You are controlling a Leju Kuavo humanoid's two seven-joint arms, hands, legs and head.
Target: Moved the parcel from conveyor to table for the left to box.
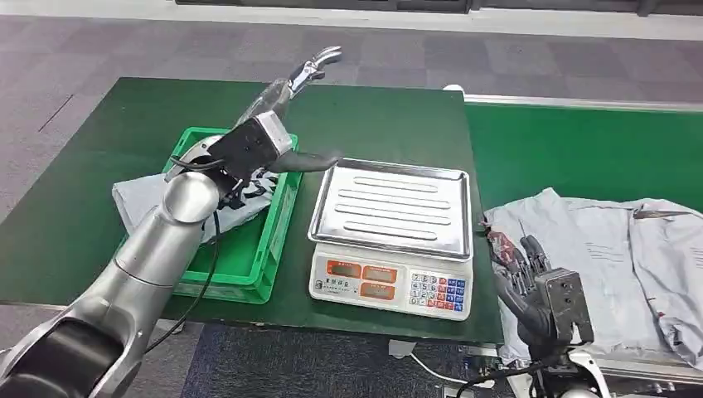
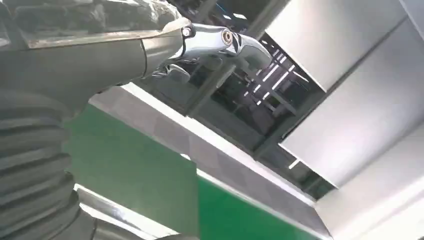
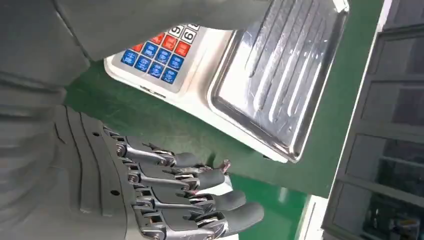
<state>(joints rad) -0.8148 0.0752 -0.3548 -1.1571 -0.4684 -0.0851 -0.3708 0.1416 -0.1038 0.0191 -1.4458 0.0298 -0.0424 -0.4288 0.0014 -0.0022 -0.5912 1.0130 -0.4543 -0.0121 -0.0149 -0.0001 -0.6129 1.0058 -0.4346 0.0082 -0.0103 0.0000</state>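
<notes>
The robot's left hand point(image 1: 292, 87) is raised above the green table point(image 1: 99, 166), fingers apart and holding nothing, at about 11 o'clock from the scale point(image 1: 391, 236); a grey parcel point(image 1: 143, 199) lies half in the green crate point(image 1: 273, 228) at the scale's 9 o'clock. The right hand point(image 1: 526, 269) hangs low at 4 o'clock, fingers straight, side by side and empty, just beside more grey parcels point(image 1: 613, 249) on the conveyor point(image 1: 580, 149).

Glossy ribbed metal scale tray point(image 1: 391, 203), crinkled matt grey plastic parcel point(image 1: 597, 249).
</notes>
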